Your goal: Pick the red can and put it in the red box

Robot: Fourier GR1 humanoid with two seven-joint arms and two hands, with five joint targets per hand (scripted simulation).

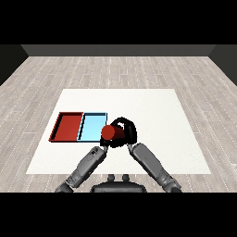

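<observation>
Nearest, the left hand (102, 147) is mostly hidden; whether it is open I cannot tell. The right hand (126, 131) curls round the red can (109, 133), just right of the light blue tray (92, 119). Leftmost lies the red tray (68, 126) on the white table (152, 115).

The flat white rectangular surface (152, 139) stands on a floor of pale grey wooden planks (115, 69). On its left part lie a shallow red tray (67, 126) and a shallow light blue tray (91, 127), touching side by side, red tray outermost.
</observation>
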